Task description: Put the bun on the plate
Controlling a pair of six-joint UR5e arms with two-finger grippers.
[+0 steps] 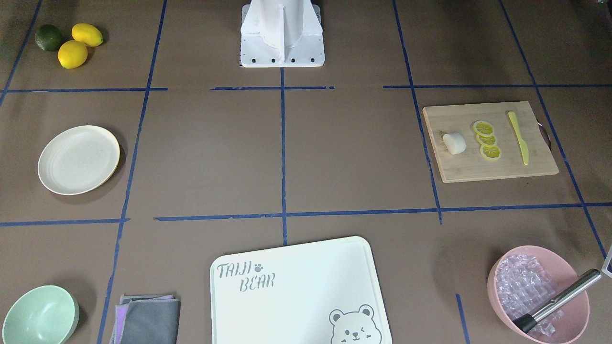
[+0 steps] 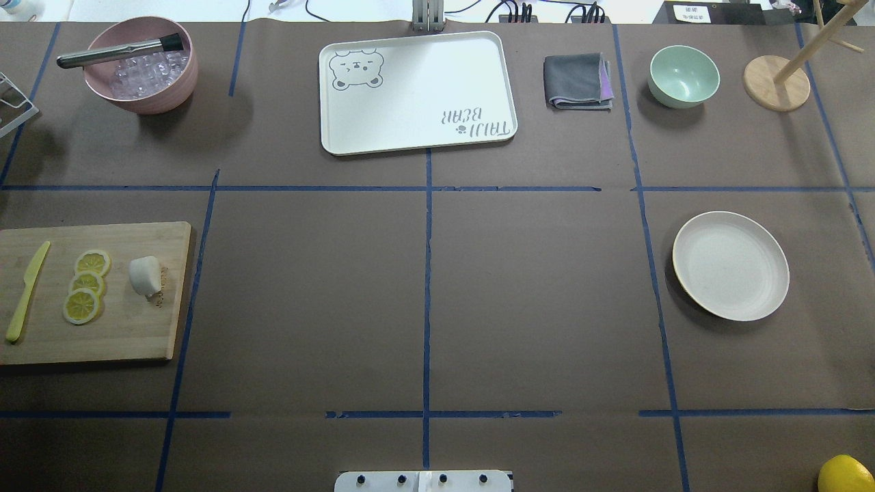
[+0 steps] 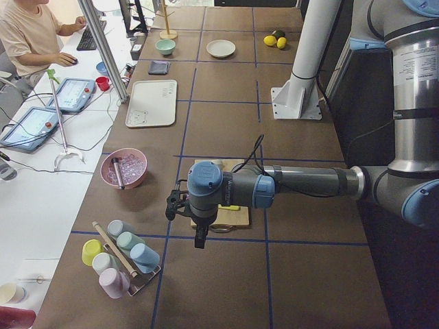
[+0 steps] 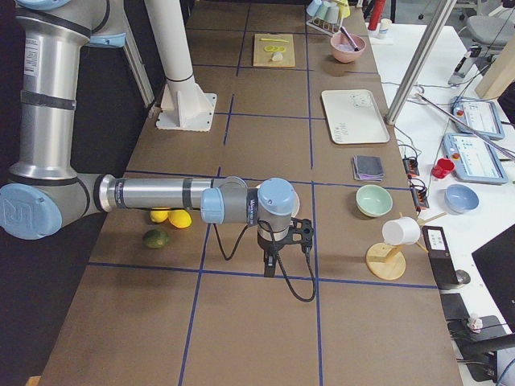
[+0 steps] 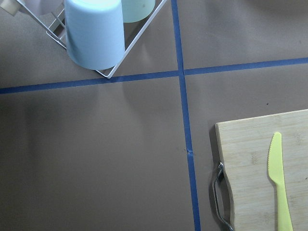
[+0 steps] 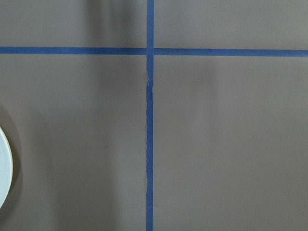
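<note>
The desk [image 2: 533, 307] was laid with wooden board [image 2: 137, 335] and plate [image 2: 730, 265] at opposite ends, so the bun [image 2: 145, 275], left on the board beside lemon slices [image 2: 87, 281], was judged to face a long carry (how far either arm's jaws stood open could not be told).

The brown paper-covered surface [image 2: 307, 287], gridded with blue tape, carries a bamboo cutting board [image 2: 137, 335] at its left end and a round cream-white plate [image 2: 731, 266] towards the right. Along the far edge stand a pink plastic bowl [image 2: 147, 99], a white rectangular bear-print board [image 2: 417, 96], a folded grey cloth [image 2: 574, 80] and a mint-green bowl [image 2: 683, 85].
</note>
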